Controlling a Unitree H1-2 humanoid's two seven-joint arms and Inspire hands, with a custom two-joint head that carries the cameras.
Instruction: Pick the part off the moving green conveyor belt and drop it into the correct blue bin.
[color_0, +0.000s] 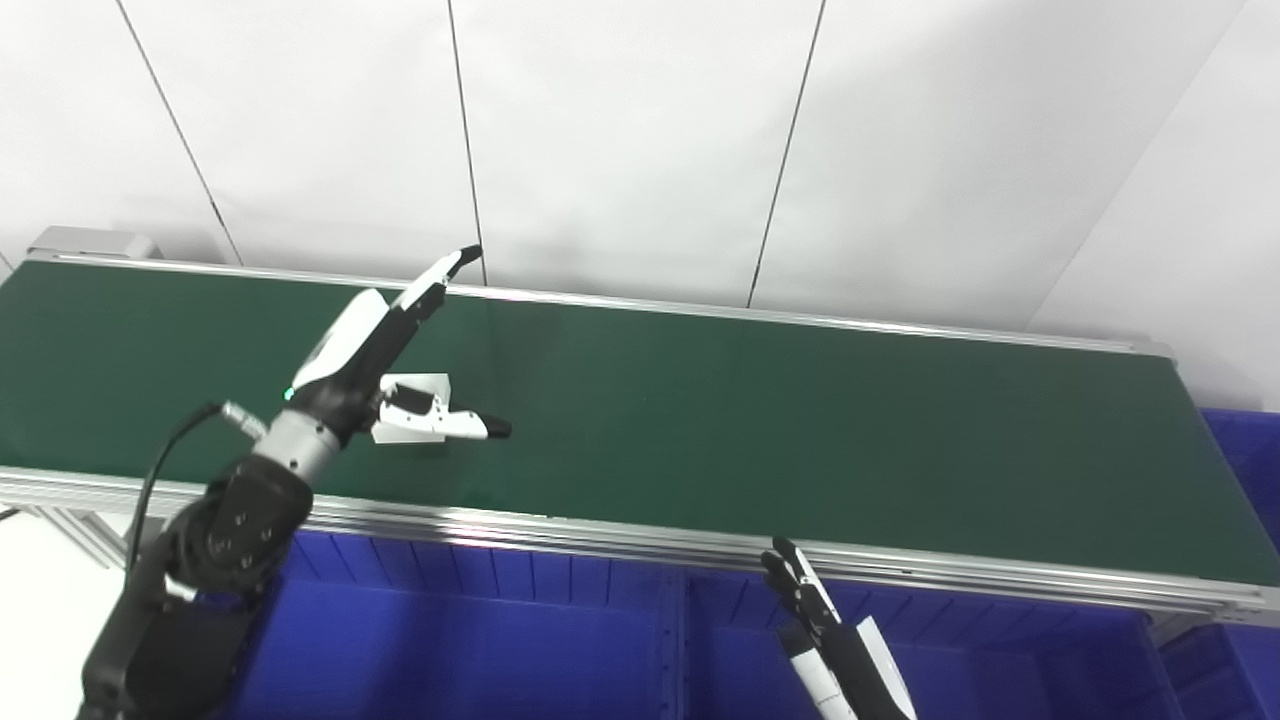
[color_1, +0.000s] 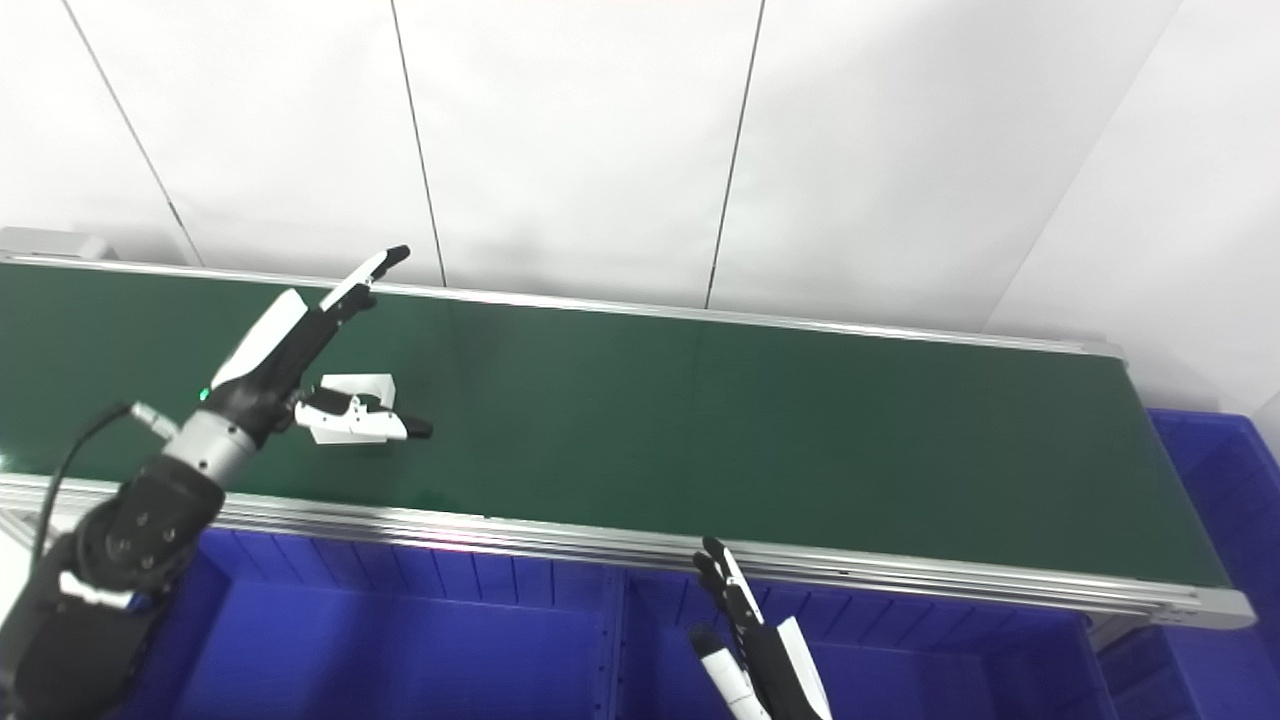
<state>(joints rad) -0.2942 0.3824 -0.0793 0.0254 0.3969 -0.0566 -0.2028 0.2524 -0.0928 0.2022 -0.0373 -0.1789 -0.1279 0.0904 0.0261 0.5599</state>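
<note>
The small white angular plastic part lies on the dark green conveyor belt near its left end. The left hand straddles it with fingers spread, not gripping. It looks light, stiff and smooth; pinch its opposite flat sides.

The left arm rises from the lower left corner of the frame, its dark wrist bent up and to the right. The left hand sits at left of centre, spread wide: its fingers stretch up and to the right, the thumb points right. The right hand shows at the bottom edge, right of centre, fingers straight, close together and pointing upward, holding nothing.
</note>
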